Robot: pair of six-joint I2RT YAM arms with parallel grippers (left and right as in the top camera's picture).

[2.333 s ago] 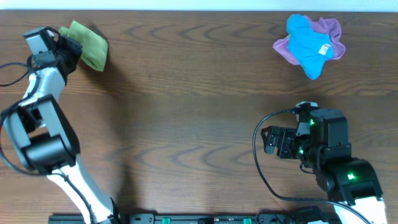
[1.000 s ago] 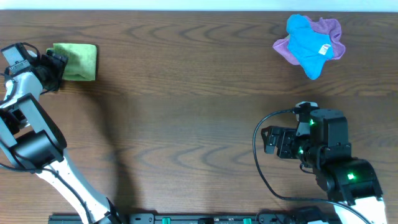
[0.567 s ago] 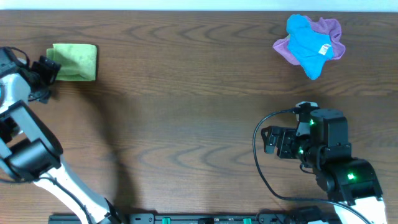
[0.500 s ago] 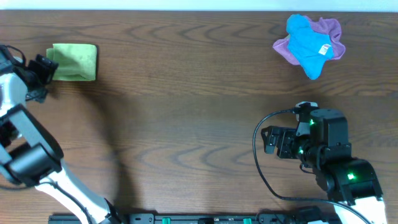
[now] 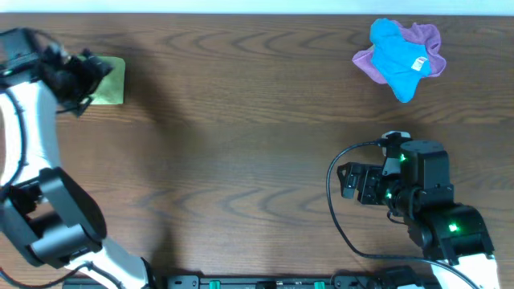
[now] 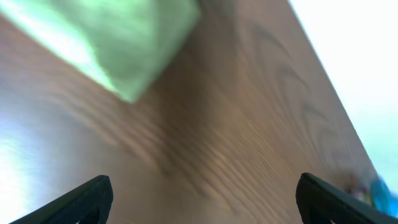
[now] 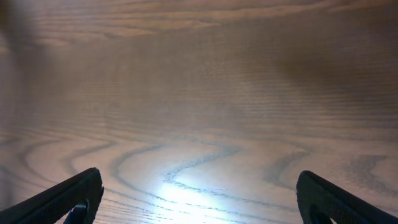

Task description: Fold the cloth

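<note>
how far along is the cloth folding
Done: the green cloth lies as a compact folded rectangle near the far left corner of the table. In hand: nothing. The left gripper is open and empty by the cloth's edge, and the right gripper is open over bare wood. Left: probably nothing, unless another fold is wanted.

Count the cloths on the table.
3. The green cloth lies at the far left near the back edge. The blue cloth sits on top of the purple cloth at the far right. Nothing suggests a hidden one.
</note>
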